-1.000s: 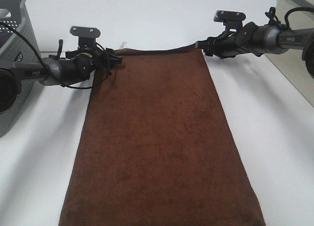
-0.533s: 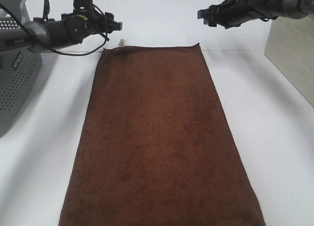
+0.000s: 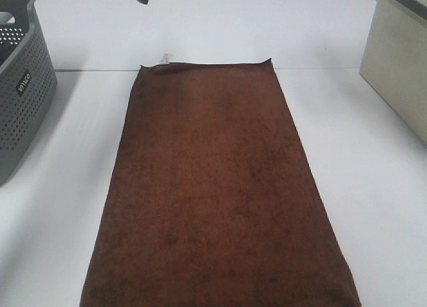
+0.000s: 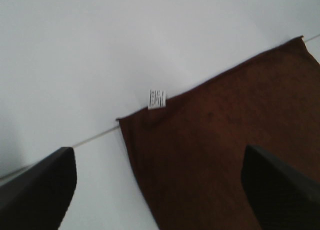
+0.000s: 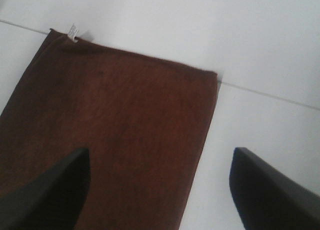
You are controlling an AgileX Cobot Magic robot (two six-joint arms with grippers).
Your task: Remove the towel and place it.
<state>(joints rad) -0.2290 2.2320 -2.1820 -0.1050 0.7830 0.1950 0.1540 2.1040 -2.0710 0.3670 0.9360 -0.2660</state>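
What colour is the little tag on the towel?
White, with tiny dark print. The tag on the reddish-brown towel shows best in the left wrist view.

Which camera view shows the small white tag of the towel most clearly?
The left wrist view: the tag looks largest there, with faint printed lines, at the towel edge near a corner. The right wrist view shows it small. The exterior high view shows only a tiny white speck.

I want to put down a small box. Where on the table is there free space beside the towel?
Bare table lies between the towel and the beige box, and a narrower strip between the towel and the grey basket. The far strip behind the towel's tag is free. The middle is covered.
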